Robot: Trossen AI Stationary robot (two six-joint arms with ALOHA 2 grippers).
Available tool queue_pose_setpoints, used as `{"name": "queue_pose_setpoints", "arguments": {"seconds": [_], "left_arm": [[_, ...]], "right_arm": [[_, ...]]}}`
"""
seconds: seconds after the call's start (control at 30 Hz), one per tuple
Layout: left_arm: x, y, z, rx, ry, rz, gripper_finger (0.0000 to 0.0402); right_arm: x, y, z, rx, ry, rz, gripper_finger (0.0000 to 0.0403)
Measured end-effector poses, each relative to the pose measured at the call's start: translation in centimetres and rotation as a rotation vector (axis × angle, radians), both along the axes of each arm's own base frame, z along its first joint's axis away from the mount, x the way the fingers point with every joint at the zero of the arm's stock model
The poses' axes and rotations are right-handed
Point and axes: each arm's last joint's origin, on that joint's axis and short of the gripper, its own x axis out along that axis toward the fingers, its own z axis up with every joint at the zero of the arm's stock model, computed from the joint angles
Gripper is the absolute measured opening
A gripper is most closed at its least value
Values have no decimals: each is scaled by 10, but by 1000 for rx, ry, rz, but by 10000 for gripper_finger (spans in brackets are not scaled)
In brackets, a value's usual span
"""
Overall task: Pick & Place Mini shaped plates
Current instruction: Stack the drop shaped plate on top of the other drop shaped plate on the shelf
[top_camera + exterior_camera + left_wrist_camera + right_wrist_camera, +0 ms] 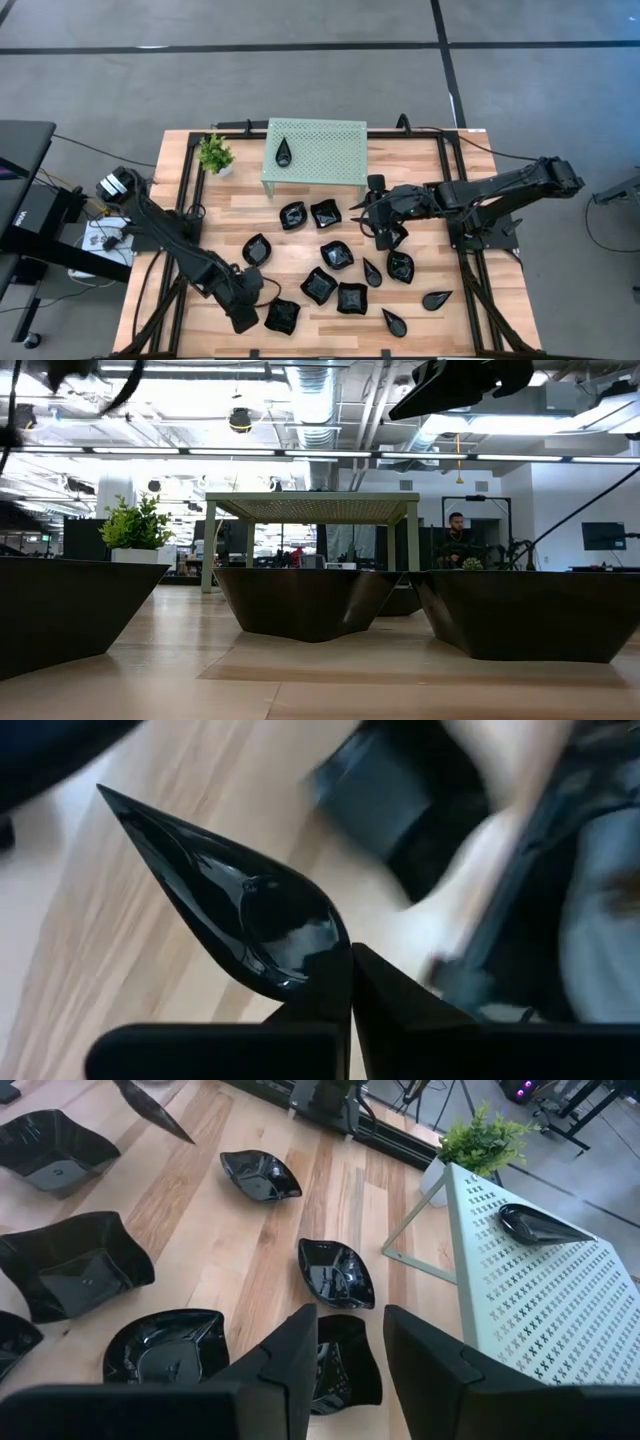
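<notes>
Gripping a black teardrop plate (235, 910) by its rounded end, the left gripper (243, 318) works at the bench's (420, 215) 7 o'clock corner, its jaws shut tight on the rim. In the left wrist view the plate's long axis slants off to the upper left from the jaws, its pointed tip farthest out and clear of the wood. Judged from that, the coming move turns on this line: the tip juts out to the left, so if the wrist turns that way, the point gets there first.

The likely goal is the green rack (315, 152) at 12 o'clock, where one teardrop plate (284, 152) already lies on the perforated top. It sits well apart from the left arm, across a scatter of other mini plates (336, 255) in the middle of the bench (square, leaf and drop shapes).

The right gripper (375, 215) hangs much nearer the rack, at about 2 o'clock from the bench's centre, jaws open and holding nothing, a leaf plate (335, 1272) on the wood ahead of them. A small plant (215, 153) stands just beside the rack's 9 o'clock side.
</notes>
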Motion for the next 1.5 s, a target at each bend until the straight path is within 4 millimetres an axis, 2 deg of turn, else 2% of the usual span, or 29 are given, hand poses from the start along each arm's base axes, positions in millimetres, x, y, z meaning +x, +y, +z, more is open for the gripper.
{"name": "queue_pose_setpoints", "arguments": {"seconds": [0.13, 0.23, 0.37, 0.5, 0.63, 0.83, 0.97, 1.1, 1.33, 1.5], "left_arm": [[12, 3, 31, 69, -183, -68, 4], [26, 9, 57, 196, -338, -163, 4], [47, 36, 84, 449, -424, -201, 4], [72, 80, 100, 656, -439, -195, 4], [89, 139, 103, 771, -362, -126, 4], [89, 231, 100, 847, -188, 54, 4], [81, 269, 99, 863, -116, 147, 4], [76, 282, 94, 817, -89, 160, 4], [72, 280, 73, 808, -40, 109, 4], [76, 281, 73, 820, -88, 133, 4]], "right_arm": [[0, 0, 0, 0, 0, 0, 113], [0, 0, 0, 0, 0, 0, 113], [0, 0, 1, 1, -6, 0, 113], [1, 0, 1, 3, -14, -1, 113], [1, 0, 1, 5, -15, -1, 113], [1, 0, 1, 5, -15, -1, 113], [1, 0, 1, 43, -18, -21, 113], [0, 0, 1, 79, -19, -40, 113], [0, 0, 1, 126, -24, -65, 113], [0, 0, 1, 135, -25, -69, 113]]}}
